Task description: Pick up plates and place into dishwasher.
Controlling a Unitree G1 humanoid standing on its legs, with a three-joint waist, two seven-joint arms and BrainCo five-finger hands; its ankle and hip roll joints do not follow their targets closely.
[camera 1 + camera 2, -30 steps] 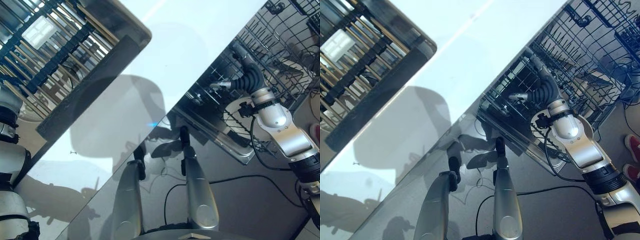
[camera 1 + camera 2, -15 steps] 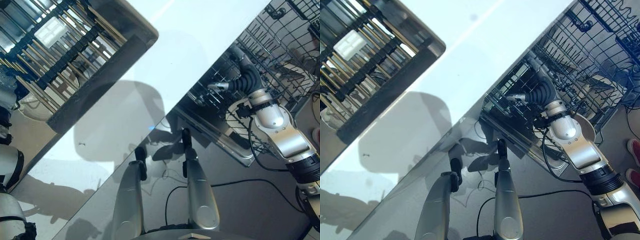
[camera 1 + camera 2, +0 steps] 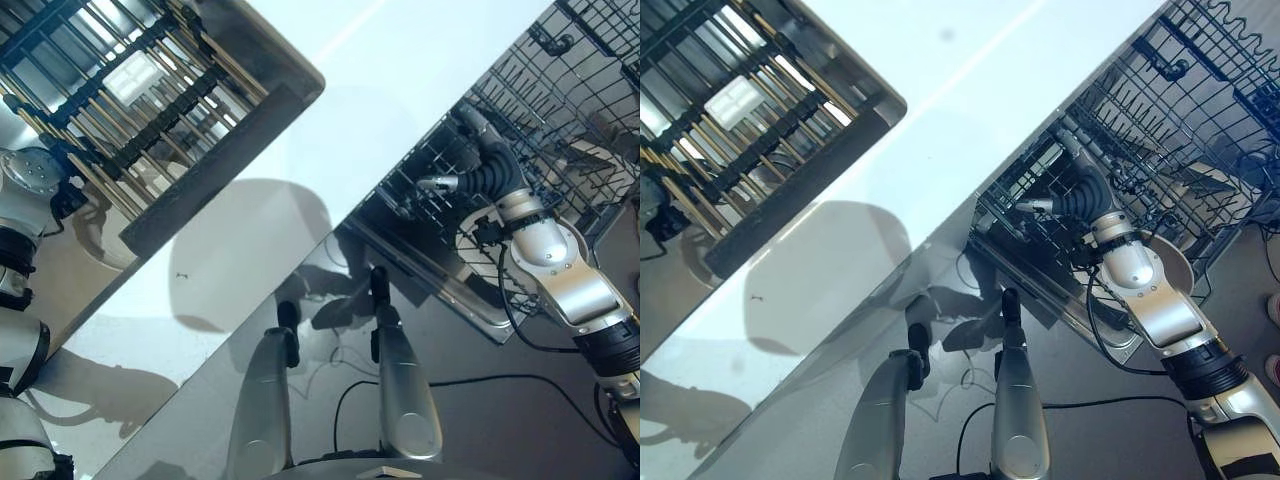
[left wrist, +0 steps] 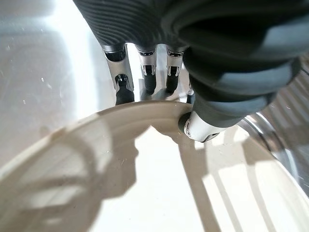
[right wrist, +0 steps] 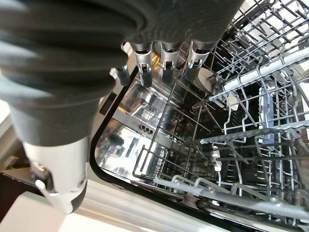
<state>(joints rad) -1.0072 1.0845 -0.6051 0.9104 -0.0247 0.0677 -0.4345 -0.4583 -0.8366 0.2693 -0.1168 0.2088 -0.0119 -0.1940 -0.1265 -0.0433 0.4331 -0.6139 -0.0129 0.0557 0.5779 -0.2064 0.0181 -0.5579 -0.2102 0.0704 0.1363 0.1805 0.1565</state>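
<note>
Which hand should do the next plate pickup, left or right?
Probably left. The left hand has its fingers and thumb at the rim of the plate in its wrist view. The right hand, open, holds nothing at the dishwasher rack.

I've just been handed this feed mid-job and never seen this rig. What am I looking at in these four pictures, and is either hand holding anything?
It is a humanoid robot loading plates. The two wide pictures come from its head, looking down: a white counter runs across, a drying rack lies on the left, and the open dishwasher with wire racks on the right. The other two pictures come from cameras on the wrists. The left hand pinches the rim of a pale plate, fingers behind and thumb in front. The right hand reaches into the dishwasher's lower rack; its fingers are straight and hold nothing.
</note>
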